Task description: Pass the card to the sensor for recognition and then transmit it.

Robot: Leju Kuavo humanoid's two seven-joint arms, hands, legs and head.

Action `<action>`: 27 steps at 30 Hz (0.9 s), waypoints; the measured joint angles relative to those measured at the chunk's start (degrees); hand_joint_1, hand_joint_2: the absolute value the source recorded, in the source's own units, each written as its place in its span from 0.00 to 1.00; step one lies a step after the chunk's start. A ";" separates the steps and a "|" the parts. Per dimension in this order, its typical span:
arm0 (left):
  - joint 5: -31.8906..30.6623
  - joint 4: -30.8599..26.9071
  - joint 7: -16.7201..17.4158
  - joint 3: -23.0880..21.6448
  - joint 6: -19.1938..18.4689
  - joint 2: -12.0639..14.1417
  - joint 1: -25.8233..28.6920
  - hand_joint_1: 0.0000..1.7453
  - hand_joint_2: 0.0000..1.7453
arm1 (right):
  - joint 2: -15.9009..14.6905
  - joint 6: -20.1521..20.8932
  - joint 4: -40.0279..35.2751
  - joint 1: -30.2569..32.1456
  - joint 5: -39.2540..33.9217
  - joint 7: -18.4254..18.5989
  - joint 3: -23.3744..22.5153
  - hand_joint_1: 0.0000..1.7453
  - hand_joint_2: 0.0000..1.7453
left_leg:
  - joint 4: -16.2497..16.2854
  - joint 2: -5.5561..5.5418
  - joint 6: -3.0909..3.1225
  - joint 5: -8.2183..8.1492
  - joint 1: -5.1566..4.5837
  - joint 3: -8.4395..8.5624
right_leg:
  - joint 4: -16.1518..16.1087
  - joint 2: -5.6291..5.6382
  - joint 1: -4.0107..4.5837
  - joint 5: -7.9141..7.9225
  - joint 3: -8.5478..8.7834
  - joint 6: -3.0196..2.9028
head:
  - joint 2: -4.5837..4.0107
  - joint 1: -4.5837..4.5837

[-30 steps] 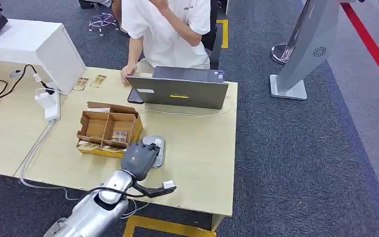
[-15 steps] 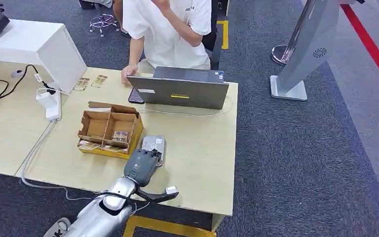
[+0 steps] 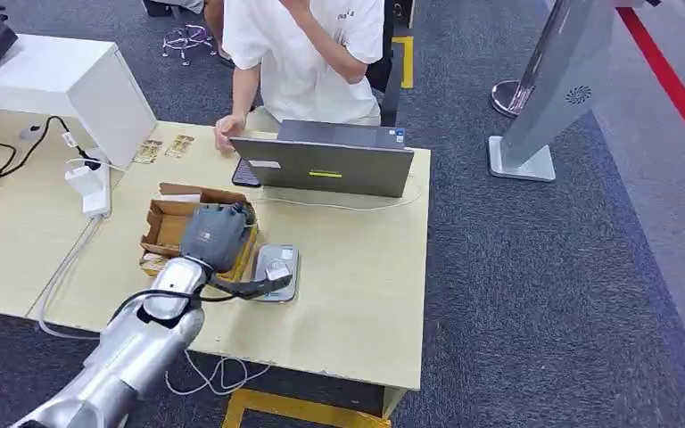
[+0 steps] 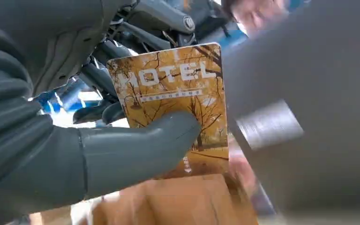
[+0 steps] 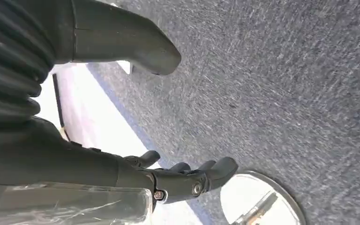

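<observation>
My left hand [image 3: 214,234] hovers over the near right part of the cardboard box [image 3: 165,225], just left of the flat grey sensor [image 3: 278,266] on the table. In the left wrist view its thumb [image 4: 136,150] presses an orange card [image 4: 173,89] printed "HOTEL" against the darker fingers, so the card is held. The card cannot be made out in the head view, where the hand covers it. My right hand [image 5: 122,168] hangs over blue-grey carpet with its fingers apart and nothing in it.
A person [image 3: 303,53] sits behind a grey laptop [image 3: 325,165] at the table's far side, one hand on the tabletop. Two more cards [image 3: 162,149] lie near a white stand [image 3: 80,89]. Cables and a white adapter [image 3: 89,185] lie at the left.
My left hand has gone from the table's near edge beside the sensor, away and to the left, to above the cardboard box. The person's hand has shifted slightly.
</observation>
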 joint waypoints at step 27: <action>-3.43 -0.99 0.64 2.40 -3.87 6.39 -19.07 1.00 1.00 | -0.42 20.39 -0.28 -0.48 1.47 -0.66 -0.07 0.00 1.00 | 0.00 0.03 0.00 -0.01 -0.02 -0.02 | -0.01 0.04 -0.02 0.00 -0.04 0.01 | 0.00 -0.04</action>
